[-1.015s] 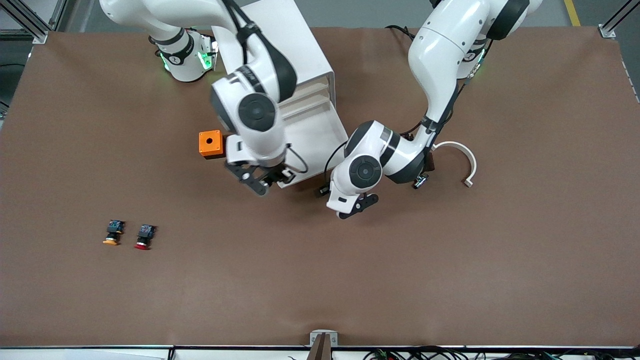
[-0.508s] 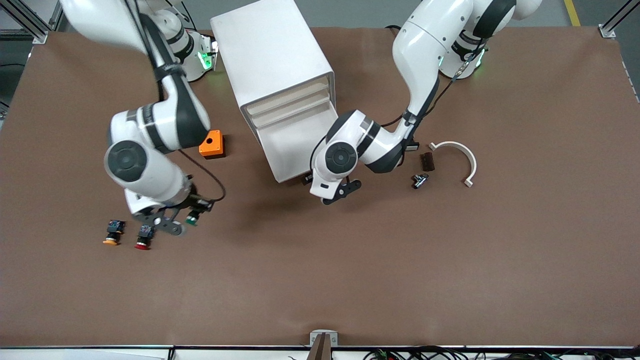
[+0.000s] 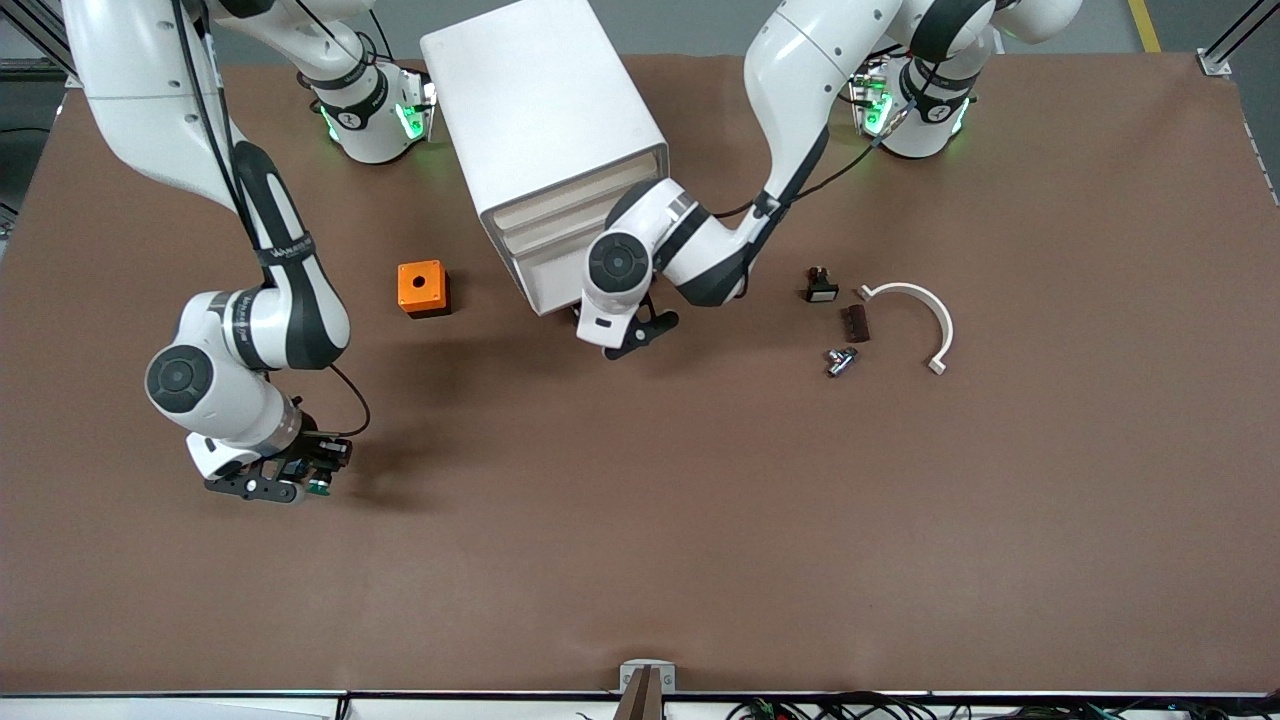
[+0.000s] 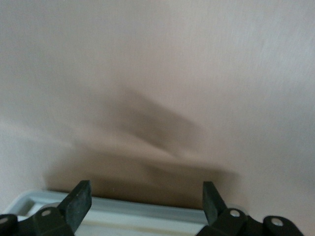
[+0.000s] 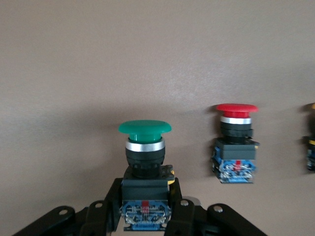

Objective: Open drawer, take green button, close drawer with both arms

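Observation:
My right gripper (image 3: 285, 483) is shut on the green-capped button (image 3: 319, 487), low over the table toward the right arm's end. In the right wrist view the gripper (image 5: 145, 212) grips the black body of the button (image 5: 144, 147), and its blue back end sits between the fingers. The white cabinet (image 3: 540, 110) stands near the arms' bases. Its bottom drawer (image 3: 555, 275) is still a little way out. My left gripper (image 3: 627, 336) is open at the drawer's front. In the left wrist view the drawer's white edge (image 4: 147, 216) lies between the spread fingers (image 4: 78, 201).
A red-capped button (image 5: 236, 145) stands beside the green one, with a yellow-capped one (image 5: 311, 147) past it. Both are hidden under the right arm in the front view. An orange box (image 3: 421, 288), a white curved piece (image 3: 941, 311) and small parts (image 3: 840, 360) lie on the table.
My right gripper carried the green button from the drawer to the spot by the red and yellow buttons. My left gripper moved toward the cabinet and the drawer went partway in.

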`<action>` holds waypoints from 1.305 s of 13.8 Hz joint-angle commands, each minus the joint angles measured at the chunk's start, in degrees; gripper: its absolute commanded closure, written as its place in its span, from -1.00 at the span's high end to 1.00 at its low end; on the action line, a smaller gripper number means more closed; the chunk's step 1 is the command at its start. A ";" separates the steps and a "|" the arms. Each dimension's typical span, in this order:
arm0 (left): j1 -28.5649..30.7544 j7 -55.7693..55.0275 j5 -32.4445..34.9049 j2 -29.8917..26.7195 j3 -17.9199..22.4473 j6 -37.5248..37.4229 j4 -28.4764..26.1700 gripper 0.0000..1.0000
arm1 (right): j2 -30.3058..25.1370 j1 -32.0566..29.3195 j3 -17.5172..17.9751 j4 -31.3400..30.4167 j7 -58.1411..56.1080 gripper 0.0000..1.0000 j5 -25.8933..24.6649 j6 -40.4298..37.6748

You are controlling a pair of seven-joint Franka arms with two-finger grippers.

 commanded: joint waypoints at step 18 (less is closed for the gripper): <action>4.49 -1.34 12.01 -10.37 13.24 1.97 -0.02 0.99 | 3.79 0.41 1.29 2.78 -0.85 -0.96 3.26 -0.26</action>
